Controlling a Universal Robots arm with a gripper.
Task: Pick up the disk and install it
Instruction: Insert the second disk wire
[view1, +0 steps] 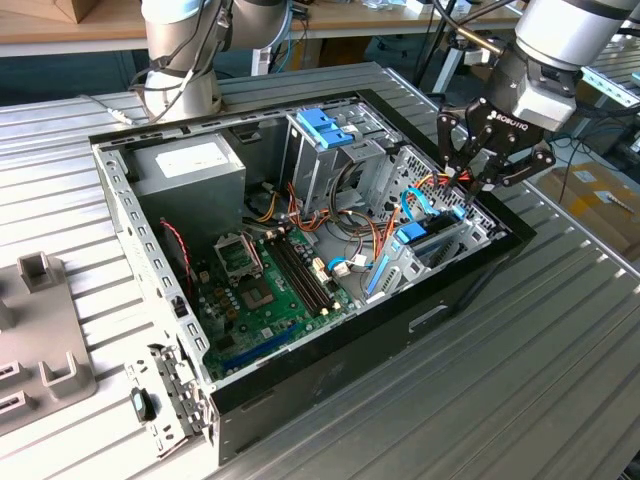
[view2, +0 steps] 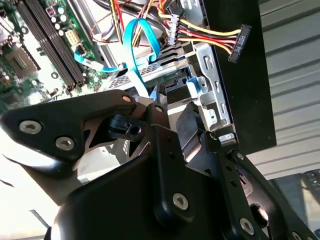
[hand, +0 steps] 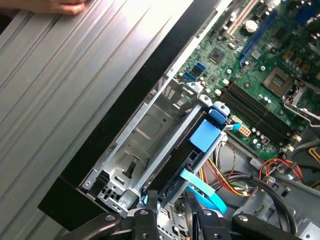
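The disk (view1: 432, 240) stands on edge in the metal drive bay (hand: 150, 130) at the end of the open computer case on the exterior view's right. Its light-blue carrier tab (hand: 206, 134) faces the motherboard, and its dark side (hand: 172, 162) runs along the bay. My gripper (view1: 478, 180) hovers just above that bay, apart from the disk. It is open, with nothing between its black fingers (hand: 150, 212). A flat blue cable (view2: 137, 47) loops up beside the bay, close under the fingers.
The case holds a green motherboard (view1: 265, 290), a grey power supply (view1: 190, 165) and a tall cage with a blue bracket (view1: 325, 125). A loose power connector (view2: 239, 42) hangs over the case wall. A hand (hand: 55, 5) rests on the ribbed table. A grey fixture (view1: 40, 340) lies on the exterior view's left.
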